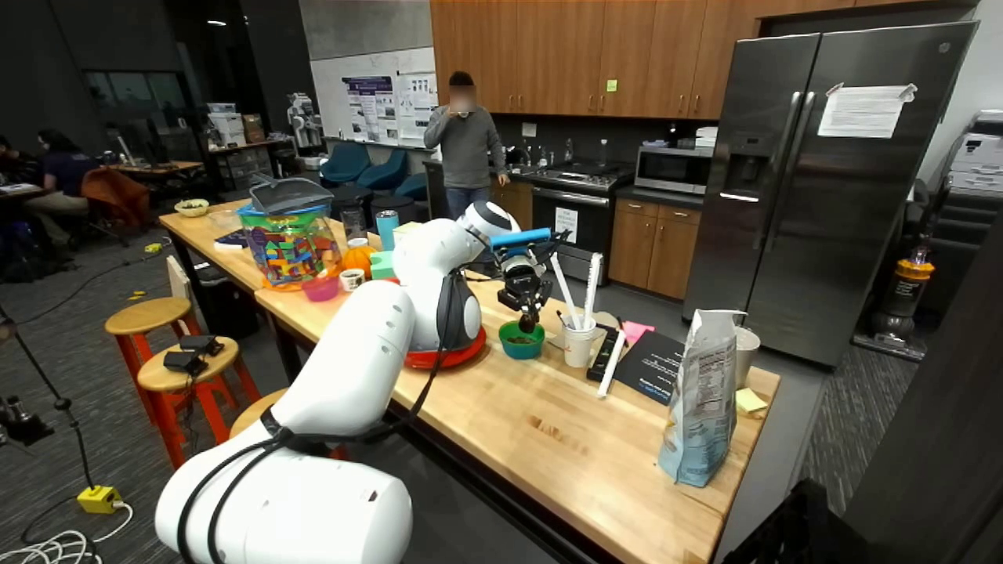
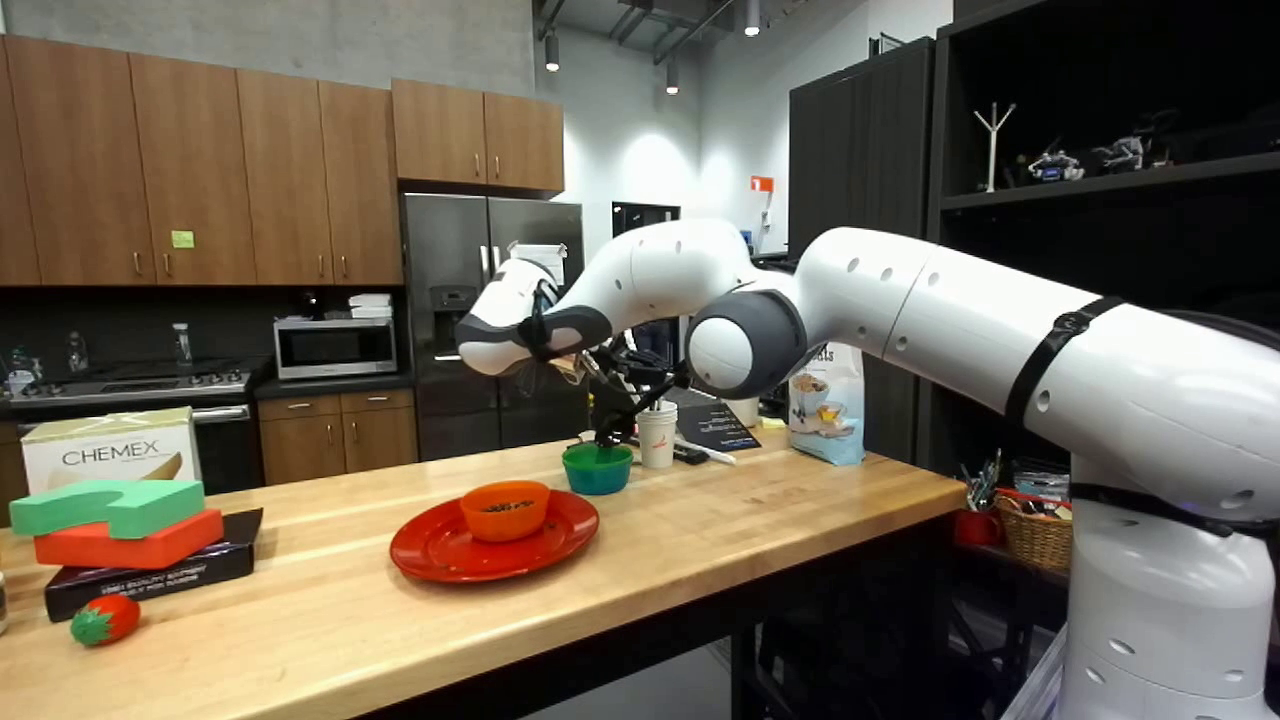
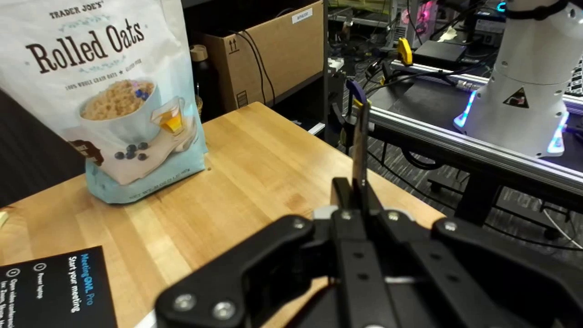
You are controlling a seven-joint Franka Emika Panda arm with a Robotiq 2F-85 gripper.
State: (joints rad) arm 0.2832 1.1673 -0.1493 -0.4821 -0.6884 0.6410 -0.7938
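Spreading across a kitchen area, a long wooden table [image 1: 580, 439] is standing before wall cabinets [image 1: 548, 55] and a dark refrigerator [image 1: 854, 211]. The gripper [image 3: 360, 200] is pinching a thin utensil [image 3: 360, 152], its fingers nearly together; the utensil is showing edge-on in the wrist view. In both exterior views its dark lower end is hanging at the mouth of a green bowl [image 2: 597, 480] below the gripper; how deep it is reaching, I cannot tell. A white cup [image 2: 657, 440] is standing just beside the green bowl, while a red plate [image 2: 430, 558] is bearing an orange bowl [image 2: 505, 527] on the opposite side. Wood is showing from the green bowl to the table's robot-side edge, and an oats bag [image 1: 701, 407] is standing well apart, near the table's end.
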